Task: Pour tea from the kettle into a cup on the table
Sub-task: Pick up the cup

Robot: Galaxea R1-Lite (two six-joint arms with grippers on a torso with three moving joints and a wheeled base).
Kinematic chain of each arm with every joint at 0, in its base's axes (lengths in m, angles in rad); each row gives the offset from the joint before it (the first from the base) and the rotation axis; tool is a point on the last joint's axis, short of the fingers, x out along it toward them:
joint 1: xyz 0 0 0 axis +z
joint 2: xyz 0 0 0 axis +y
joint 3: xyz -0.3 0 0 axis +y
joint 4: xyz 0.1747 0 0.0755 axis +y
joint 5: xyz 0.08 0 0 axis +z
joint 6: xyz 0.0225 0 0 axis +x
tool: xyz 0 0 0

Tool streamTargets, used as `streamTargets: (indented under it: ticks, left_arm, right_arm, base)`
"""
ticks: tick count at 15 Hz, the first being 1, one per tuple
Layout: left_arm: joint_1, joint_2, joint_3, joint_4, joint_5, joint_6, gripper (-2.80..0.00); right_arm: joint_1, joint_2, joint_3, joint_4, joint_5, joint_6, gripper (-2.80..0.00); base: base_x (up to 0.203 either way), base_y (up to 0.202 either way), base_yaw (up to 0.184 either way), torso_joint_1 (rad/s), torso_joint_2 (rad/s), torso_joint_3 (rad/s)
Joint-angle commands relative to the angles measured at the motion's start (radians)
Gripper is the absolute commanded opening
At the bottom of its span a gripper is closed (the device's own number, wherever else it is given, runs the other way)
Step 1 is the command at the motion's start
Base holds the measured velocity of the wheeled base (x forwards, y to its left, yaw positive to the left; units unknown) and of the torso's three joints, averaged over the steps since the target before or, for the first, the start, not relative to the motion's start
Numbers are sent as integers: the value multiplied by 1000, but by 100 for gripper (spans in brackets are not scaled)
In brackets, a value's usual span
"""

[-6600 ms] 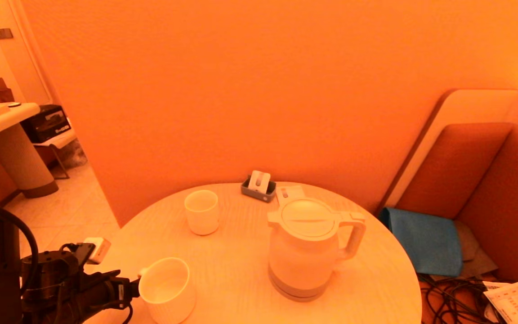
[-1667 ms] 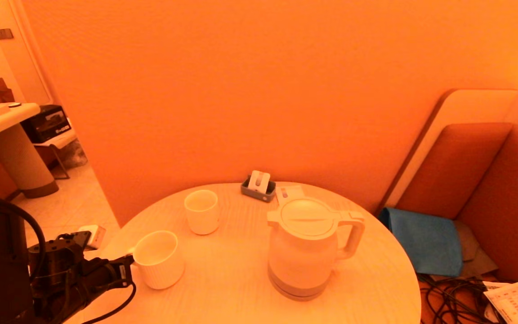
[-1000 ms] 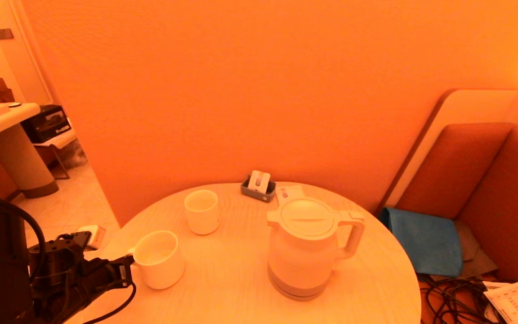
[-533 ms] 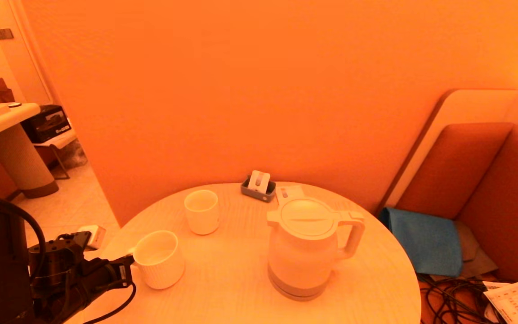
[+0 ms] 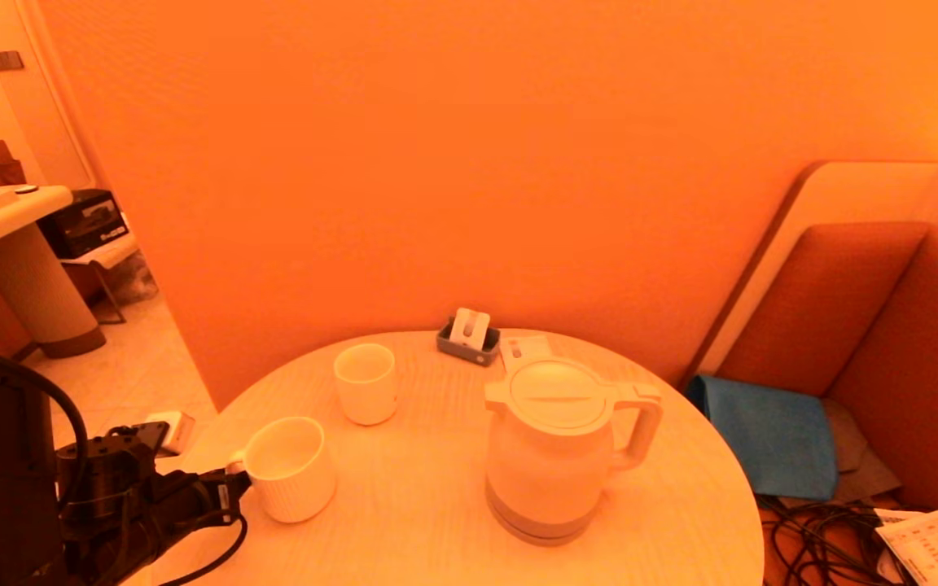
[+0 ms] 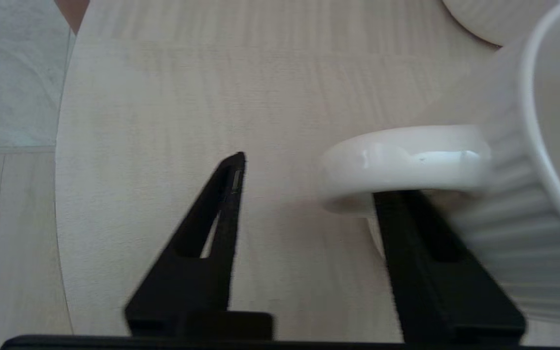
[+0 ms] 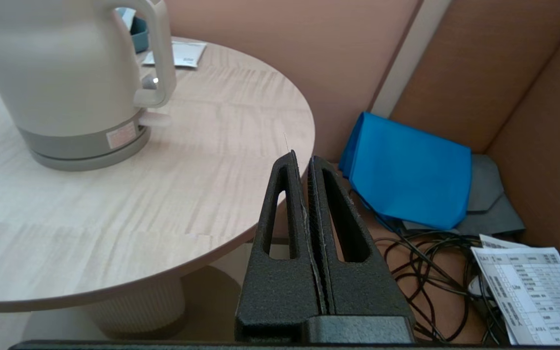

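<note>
The white kettle [image 5: 554, 448] [image 7: 61, 82] stands right of centre on the round pale wood table [image 5: 420, 521], its loop handle pointing right. The small handleless cup [image 5: 365, 382] stands upright behind and to the left. A wider ribbed white mug [image 5: 290, 468] [image 6: 528, 194] sits at the front left. My left gripper [image 5: 233, 488] [image 6: 314, 180] is open at the mug's handle [image 6: 406, 160]; one finger runs under the loop and the other lies clear of it on the outside. My right gripper [image 7: 304, 158] is shut and empty, raised beside the table's right edge, and is out of the head view.
A grey holder with a white card [image 5: 469, 335] and a paper sachet [image 5: 522, 350] lie at the table's back. A blue cloth [image 5: 770, 435] [image 7: 406, 180], tangled cables [image 5: 811, 537] and a printed sheet [image 5: 933, 545] lie by the bench to the right.
Since the earliest frame the mug went from the table's front-left edge to farther in. In the last half second the left gripper and mug hardly moved.
</note>
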Motion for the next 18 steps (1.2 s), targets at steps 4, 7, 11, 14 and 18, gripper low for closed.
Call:
streamTargets:
  ticks: [4,7,11,14,18]
  left_arm:
    - [0,-6,-8,-51,-2,-2,0]
    - [0,-4,-13,-51,-2,-3,0]
    - [0,9,-13,-51,-7,-2,0]
    - [4,40,-14,-51,-10,0,0]
    - [12,23,-12,-51,-50,11,0]
  right_arm:
    - [1,0,0,0,1,-1,-280]
    - [1,0,0,0,1,-1,-280]
    - [1,0,0,0,1,-1,-280]
    - [1,0,0,0,1,-1,-280]
    - [1,0,0,0,1,-1,-280]
  base:
    - [0,0,0,0,0,0]
    - [0,0,0,0,0,0]
    - [0,0,0,0,0,0]
    - [0,0,0,0,0,0]
    - [0,0,0,0,0,0]
